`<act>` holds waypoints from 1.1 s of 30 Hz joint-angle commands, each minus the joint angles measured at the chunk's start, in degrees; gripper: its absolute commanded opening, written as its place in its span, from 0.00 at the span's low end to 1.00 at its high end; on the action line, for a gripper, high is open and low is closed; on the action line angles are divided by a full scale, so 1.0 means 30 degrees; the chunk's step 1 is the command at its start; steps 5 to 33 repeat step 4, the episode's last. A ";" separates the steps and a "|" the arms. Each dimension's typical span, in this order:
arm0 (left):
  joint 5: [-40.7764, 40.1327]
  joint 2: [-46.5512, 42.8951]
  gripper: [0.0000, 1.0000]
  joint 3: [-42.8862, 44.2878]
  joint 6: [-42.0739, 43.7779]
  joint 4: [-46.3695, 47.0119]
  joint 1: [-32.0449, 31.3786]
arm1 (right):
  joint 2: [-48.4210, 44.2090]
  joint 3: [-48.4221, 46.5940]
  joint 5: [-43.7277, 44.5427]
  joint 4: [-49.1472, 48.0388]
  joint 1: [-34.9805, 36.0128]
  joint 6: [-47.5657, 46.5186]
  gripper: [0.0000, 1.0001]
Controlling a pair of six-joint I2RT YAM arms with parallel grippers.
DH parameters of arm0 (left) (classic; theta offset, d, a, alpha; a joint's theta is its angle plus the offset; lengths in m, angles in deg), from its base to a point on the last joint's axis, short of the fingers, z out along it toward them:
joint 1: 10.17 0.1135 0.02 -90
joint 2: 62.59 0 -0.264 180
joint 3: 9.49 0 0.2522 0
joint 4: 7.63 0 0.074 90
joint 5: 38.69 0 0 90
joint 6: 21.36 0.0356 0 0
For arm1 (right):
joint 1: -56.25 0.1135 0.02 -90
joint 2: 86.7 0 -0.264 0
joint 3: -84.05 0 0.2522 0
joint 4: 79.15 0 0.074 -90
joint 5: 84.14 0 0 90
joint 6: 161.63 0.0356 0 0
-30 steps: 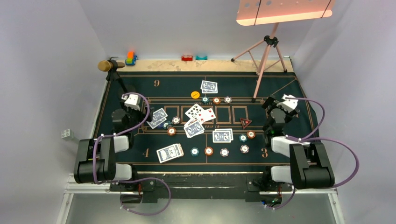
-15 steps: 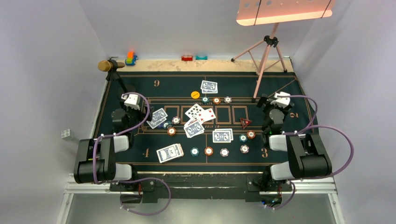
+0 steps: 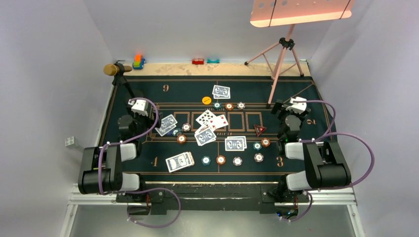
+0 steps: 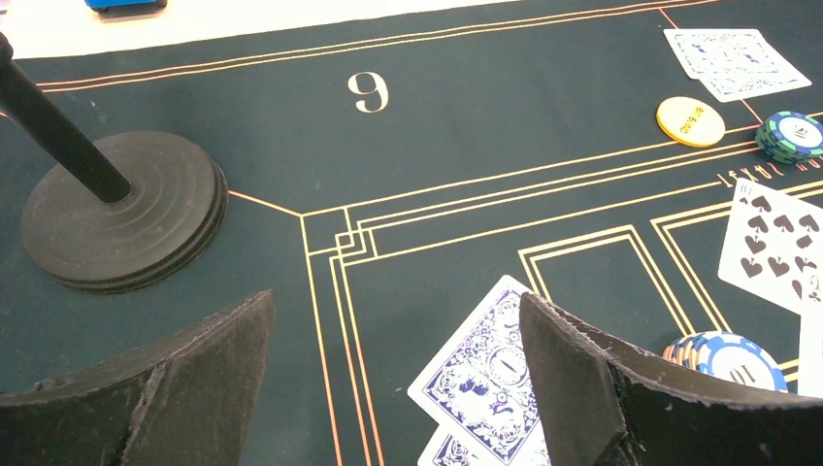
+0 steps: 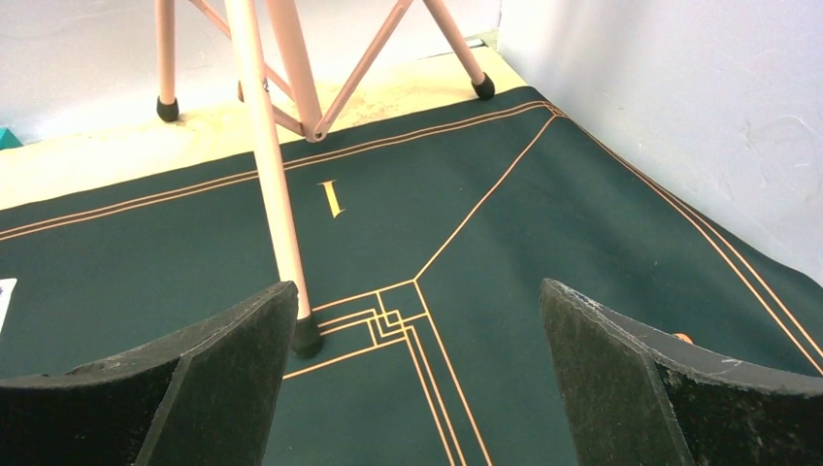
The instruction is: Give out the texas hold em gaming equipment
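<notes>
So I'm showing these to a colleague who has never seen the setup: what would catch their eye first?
Probably the cards and chips scattered across the middle of the green mat, a few cards face up at the centre. Then the pink tripod standing at the mat's far right, and the left pincer and right pincer, both open and empty, near the mat's sides.

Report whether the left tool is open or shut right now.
Open. The left tool has its fingers wide apart in the wrist view, gripping nothing; only the mat and a blue-backed card show between them.
</notes>
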 commanded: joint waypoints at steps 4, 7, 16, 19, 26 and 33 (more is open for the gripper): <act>-0.0873 -0.0179 1.00 0.0736 0.0064 0.0617 -0.0540 | -0.0425 -0.0178 -0.0219 -0.0569 -0.0045 0.0071 0.98; -0.0873 -0.0179 1.00 0.0736 0.0064 0.0617 -0.0540 | -0.0425 -0.0178 -0.0219 -0.0569 -0.0045 0.0071 0.98; -0.0873 -0.0179 1.00 0.0736 0.0064 0.0617 -0.0540 | -0.0425 -0.0178 -0.0219 -0.0569 -0.0045 0.0071 0.98; -0.0873 -0.0179 1.00 0.0736 0.0064 0.0617 -0.0540 | -0.0425 -0.0178 -0.0219 -0.0569 -0.0045 0.0071 0.98; -0.0873 -0.0179 1.00 0.0736 0.0064 0.0617 -0.0540 | -0.0425 -0.0178 -0.0219 -0.0569 -0.0045 0.0071 0.98; -0.0873 -0.0179 1.00 0.0736 0.0064 0.0617 -0.0540 | -0.0425 -0.0178 -0.0219 -0.0569 -0.0045 0.0071 0.98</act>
